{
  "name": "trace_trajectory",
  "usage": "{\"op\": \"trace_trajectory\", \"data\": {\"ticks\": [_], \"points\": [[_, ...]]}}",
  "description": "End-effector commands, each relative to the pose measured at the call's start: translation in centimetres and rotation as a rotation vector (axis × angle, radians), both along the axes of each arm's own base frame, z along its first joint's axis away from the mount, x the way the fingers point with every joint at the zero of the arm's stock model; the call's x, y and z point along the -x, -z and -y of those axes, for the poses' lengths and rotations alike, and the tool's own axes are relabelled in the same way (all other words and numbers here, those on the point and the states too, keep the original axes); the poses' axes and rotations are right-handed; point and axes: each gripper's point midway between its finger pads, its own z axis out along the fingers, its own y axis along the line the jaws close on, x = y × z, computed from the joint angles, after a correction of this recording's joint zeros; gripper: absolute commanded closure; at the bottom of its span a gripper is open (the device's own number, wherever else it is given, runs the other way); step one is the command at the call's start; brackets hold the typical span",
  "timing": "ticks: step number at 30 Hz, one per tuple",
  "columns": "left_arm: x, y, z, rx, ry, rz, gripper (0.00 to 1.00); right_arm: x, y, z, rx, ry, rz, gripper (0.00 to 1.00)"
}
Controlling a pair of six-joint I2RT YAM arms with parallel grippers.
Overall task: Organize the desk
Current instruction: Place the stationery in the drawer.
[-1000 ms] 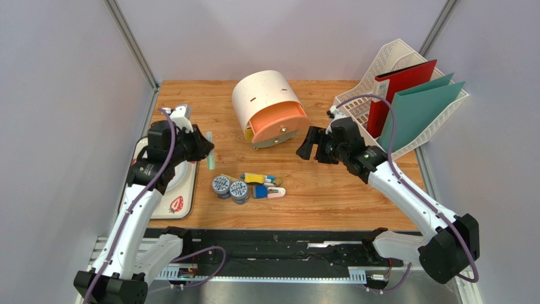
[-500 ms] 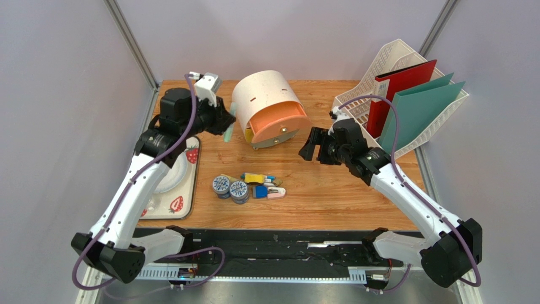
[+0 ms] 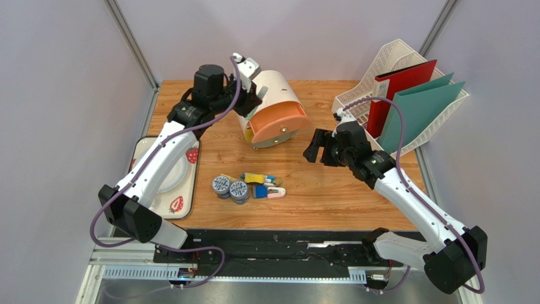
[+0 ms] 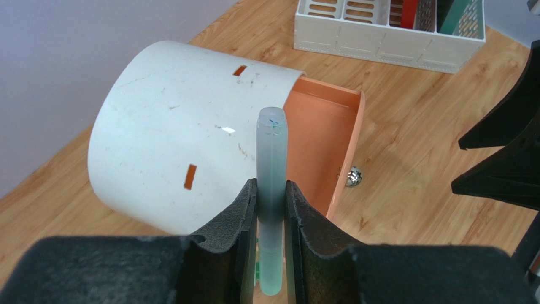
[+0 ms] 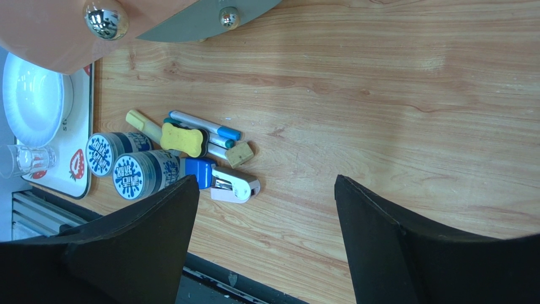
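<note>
- The left gripper (image 4: pixel 271 202) is clamped on a pale translucent green pen (image 4: pixel 271 152). Its black foam fingers (image 4: pixel 237 215) squeeze both sides, and the pen pokes out past the tips.
- It hangs over a white cylindrical desk organiser (image 4: pixel 171 145) whose orange drawer (image 4: pixel 323 133) is pulled out. The pen's end sits above the shell's edge at the drawer mouth.
- The right gripper (image 5: pixel 265 190) is spread wide, gripping and touching nothing, above the light orange-brown wood-grain desk (image 3: pixel 329 190), which fills the middle between the metal rails.
- The white lattice file rack (image 3: pixel 388 54) at the far right holds a red binder (image 3: pixel 405 79) and a teal folder (image 3: pixel 421 111).
- The white strawberry-print tray (image 3: pixel 166 209) on the left carries a white plate (image 5: pixel 32 98) and a clear glass (image 5: pixel 22 159).
- Front middle there's a loose cluster of two round blue-topped tins (image 5: pixel 134 178), a yellow eraser (image 5: pixel 184 139) and a small stapler (image 5: pixel 234 187).
</note>
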Motion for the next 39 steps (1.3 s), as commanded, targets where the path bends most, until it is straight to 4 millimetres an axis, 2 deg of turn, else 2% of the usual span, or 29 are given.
{"op": "trace_trajectory", "data": {"ticks": [1, 9, 16, 26, 34, 39], "points": [[-1.1, -3.1, 2.3, 0.002, 0.100, 0.164, 1.00, -0.1, -0.2, 1.1, 0.026, 0.028, 0.029, 0.18], [-2.3, -0.8, 4.7, -0.037, 0.151, 0.147, 1.00, 0.0, -0.1, 1.4, 0.035, 0.038, 0.028, 0.17], [-2.1, 1.2, 6.0, -0.053, 0.183, 0.102, 1.00, 0.0, 0.3, 1.6, 0.043, 0.042, 0.022, 0.17], [-2.4, 3.9, 6.3, -0.094, 0.186, 0.010, 0.98, 0.1, 0.5, 1.6, 0.044, 0.039, 0.016, 0.17], [-2.4, 5.8, 6.4, -0.129, 0.187, -0.050, 0.92, 0.1, 0.7, 1.6, 0.047, 0.038, 0.012, 0.17], [-2.5, 6.5, 6.5, -0.145, 0.183, -0.073, 0.80, 0.0, 0.7, 1.5, 0.046, 0.040, 0.009, 0.17]]}}
